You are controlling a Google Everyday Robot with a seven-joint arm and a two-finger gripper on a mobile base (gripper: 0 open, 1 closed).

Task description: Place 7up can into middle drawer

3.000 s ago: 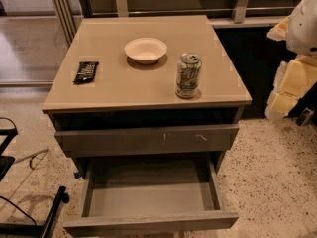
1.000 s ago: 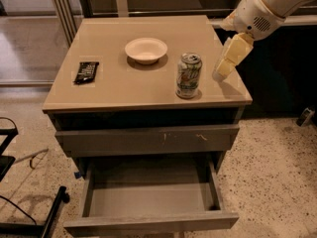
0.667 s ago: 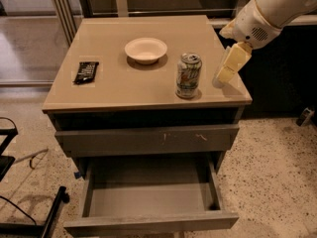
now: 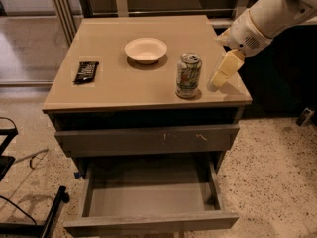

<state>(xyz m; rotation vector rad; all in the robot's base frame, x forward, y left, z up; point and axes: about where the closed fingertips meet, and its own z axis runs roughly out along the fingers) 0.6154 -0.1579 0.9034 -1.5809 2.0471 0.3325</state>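
Tan tabletop [image 4: 124,90] has your gripper [image 4: 224,72] hanging over its edge at the camera's right, angled downward; it is spread wide open. The 7up can [image 4: 188,75] stands upright just beside the gripper, on its bowl [image 4: 145,50] side, not touching. Well below the gripper, the middle drawer [image 4: 148,201] sits pulled open.

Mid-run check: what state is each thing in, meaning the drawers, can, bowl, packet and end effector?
7up can: upright on the tabletop, not held.
middle drawer: pulled open, no can inside.
scratched drawer front: shut.
bowl: upright, nothing visible in it.
dark packet: lying flat on the tabletop's left side.
end effector: just right of the can, apart from it.
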